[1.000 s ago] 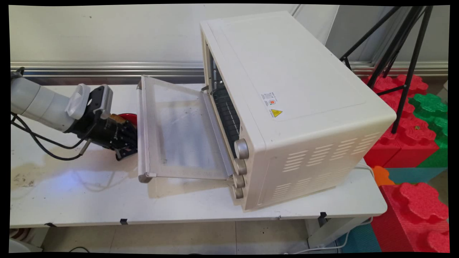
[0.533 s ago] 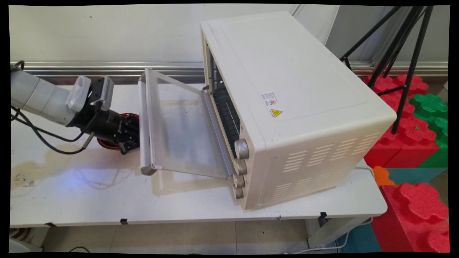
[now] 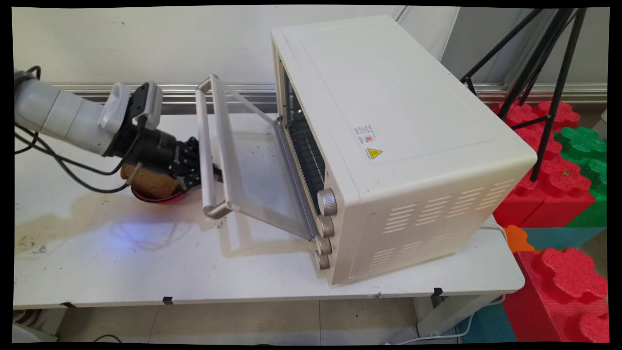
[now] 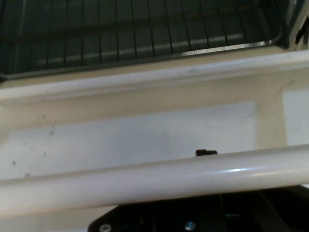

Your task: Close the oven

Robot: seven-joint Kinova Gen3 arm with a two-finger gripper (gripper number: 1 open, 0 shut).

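Pincer (image 3: 194, 163) lies against the handle (image 3: 208, 160) of the oven (image 3: 388, 121) door (image 3: 252, 165), which stands half-open, tilted above the table (image 3: 146, 262); the pincer does not clamp the handle but merely presses it.

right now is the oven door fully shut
No, the oven door hangs partly open, tilted away from the oven, with the gripper at its handle.
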